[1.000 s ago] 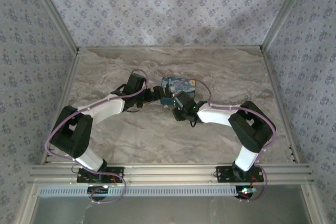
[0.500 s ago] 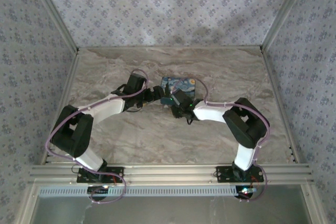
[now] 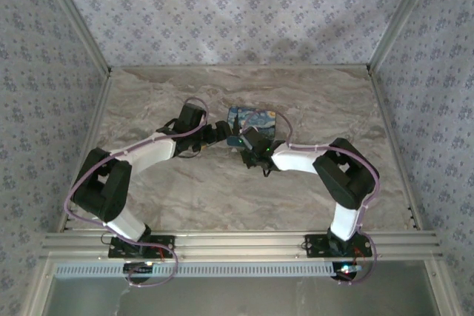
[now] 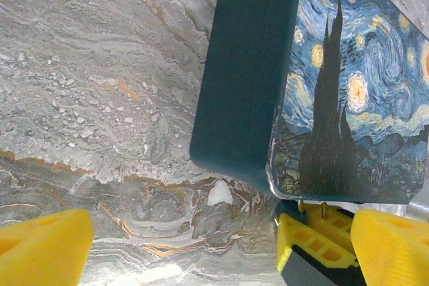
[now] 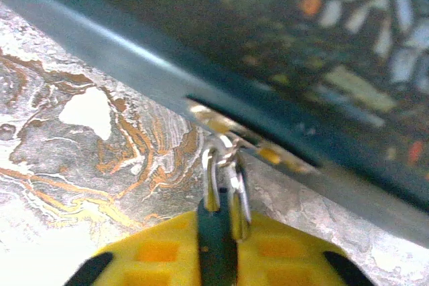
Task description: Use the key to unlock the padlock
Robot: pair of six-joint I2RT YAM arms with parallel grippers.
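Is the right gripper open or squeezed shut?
Shut: the right gripper has its yellow fingers closed on the small dark padlock.

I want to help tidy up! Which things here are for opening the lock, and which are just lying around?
For the job:
- painted blue box, which the lock hangs on
- metal loops at its edge
- right tool, pinching the lock
- left tool, open beside the box

Just there:
- marble table
- patterned walls
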